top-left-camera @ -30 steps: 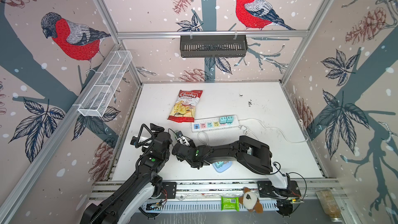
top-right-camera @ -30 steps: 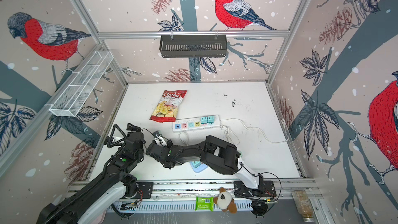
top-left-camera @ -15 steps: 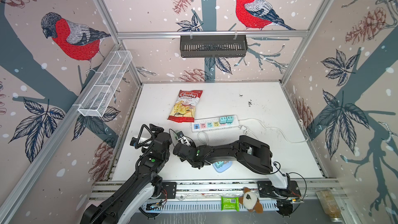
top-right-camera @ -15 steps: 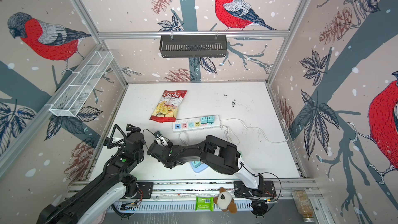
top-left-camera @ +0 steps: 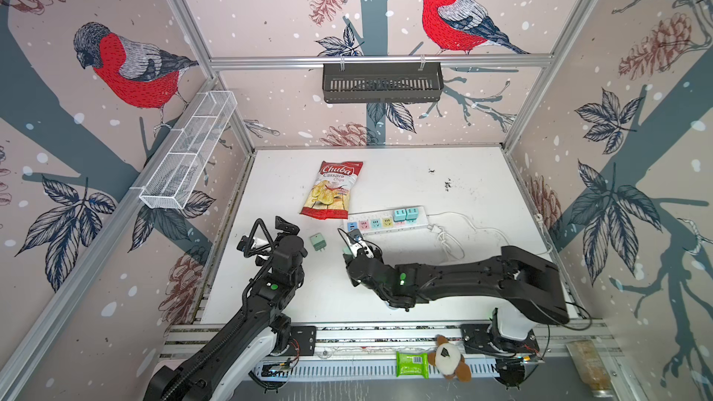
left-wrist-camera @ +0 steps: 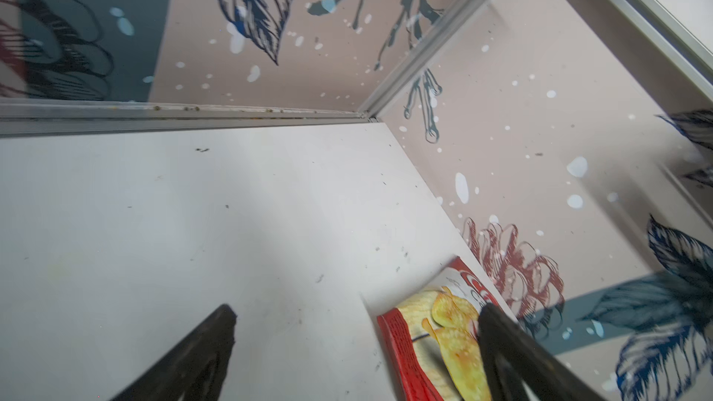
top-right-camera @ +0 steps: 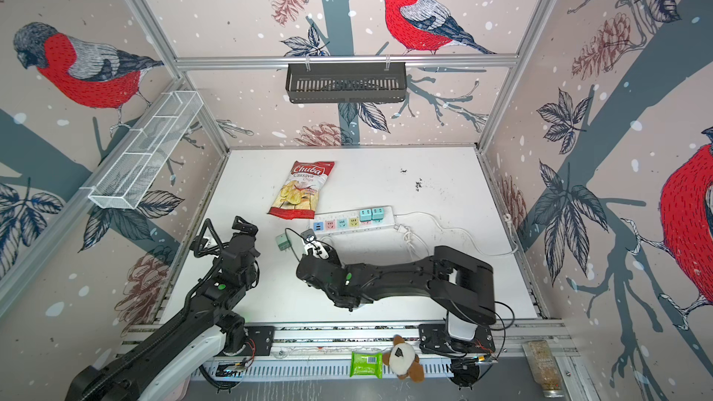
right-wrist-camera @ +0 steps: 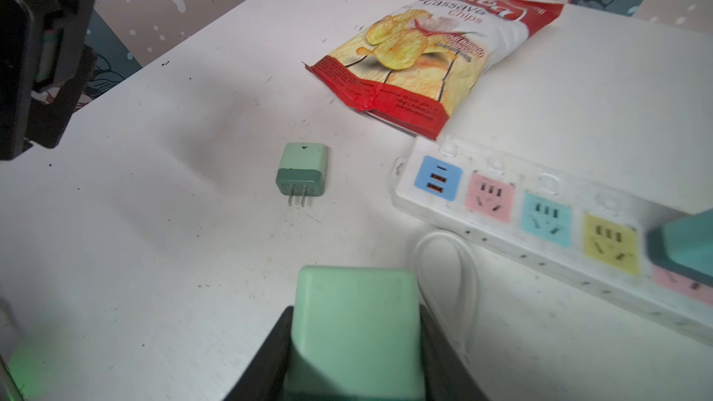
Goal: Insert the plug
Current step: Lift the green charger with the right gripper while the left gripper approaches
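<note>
My right gripper (right-wrist-camera: pixel 355 314) is shut on a mint-green plug (right-wrist-camera: pixel 353 341), held just above the table. In both top views this gripper (top-left-camera: pixel 352 243) (top-right-camera: pixel 308 240) hovers just in front of the left end of the white power strip (top-left-camera: pixel 386 221) (top-right-camera: pixel 353 222) (right-wrist-camera: pixel 540 210). The strip's blue, pink, teal and yellow sockets are free, and two teal plugs (top-left-camera: pixel 406 214) sit in its right end. Another green plug (top-left-camera: pixel 318 242) (top-right-camera: pixel 284 242) (right-wrist-camera: pixel 303 171) lies loose on the table, prongs facing the near edge. Left of it, my left gripper (top-left-camera: pixel 287 225) (left-wrist-camera: pixel 357 316) stands open and empty.
A bag of cassava chips (top-left-camera: pixel 333 190) (left-wrist-camera: pixel 436 341) (right-wrist-camera: pixel 428 59) lies behind the strip's left end. The strip's white cable (top-left-camera: pixel 449 241) loops to the right. A black basket (top-left-camera: pixel 382 81) hangs on the back wall, a white wire basket (top-left-camera: pixel 189 148) on the left wall.
My right gripper has shut on the mint-green plug and carried it rightward toward the strip, uncovering the loose plug on the table. The left arm has barely moved.
</note>
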Robot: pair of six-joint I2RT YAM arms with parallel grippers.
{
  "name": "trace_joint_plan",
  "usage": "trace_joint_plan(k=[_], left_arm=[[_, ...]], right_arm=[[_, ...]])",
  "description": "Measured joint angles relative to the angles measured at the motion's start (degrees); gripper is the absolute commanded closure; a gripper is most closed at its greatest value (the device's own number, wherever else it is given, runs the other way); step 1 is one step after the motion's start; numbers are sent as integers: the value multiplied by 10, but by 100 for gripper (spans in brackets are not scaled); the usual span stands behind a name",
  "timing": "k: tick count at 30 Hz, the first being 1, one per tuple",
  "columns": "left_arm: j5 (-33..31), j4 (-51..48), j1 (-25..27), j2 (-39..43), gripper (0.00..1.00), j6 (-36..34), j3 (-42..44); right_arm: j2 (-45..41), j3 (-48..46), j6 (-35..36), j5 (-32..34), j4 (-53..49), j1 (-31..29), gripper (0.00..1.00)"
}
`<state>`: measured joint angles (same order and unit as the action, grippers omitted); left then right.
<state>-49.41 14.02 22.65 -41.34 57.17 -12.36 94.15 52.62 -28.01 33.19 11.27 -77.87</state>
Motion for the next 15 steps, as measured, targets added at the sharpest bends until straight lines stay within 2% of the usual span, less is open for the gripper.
trace_joint_plan(k=[4, 6, 9, 15], left_arm=[[100, 57, 0, -4, 3, -96, -4], [159, 71, 0, -11, 8, -135, -17], [262, 104, 0, -24, 24, -193, -41], [422, 161, 22, -59, 31, -277, -54]], right_arm=[[-85, -73, 53, 36, 42, 3, 79], [-131, -114, 83, 54, 71, 7, 80], [-201, -196, 130, 65, 140, 12, 81], [-336, -328, 195, 41, 246, 37, 81]])
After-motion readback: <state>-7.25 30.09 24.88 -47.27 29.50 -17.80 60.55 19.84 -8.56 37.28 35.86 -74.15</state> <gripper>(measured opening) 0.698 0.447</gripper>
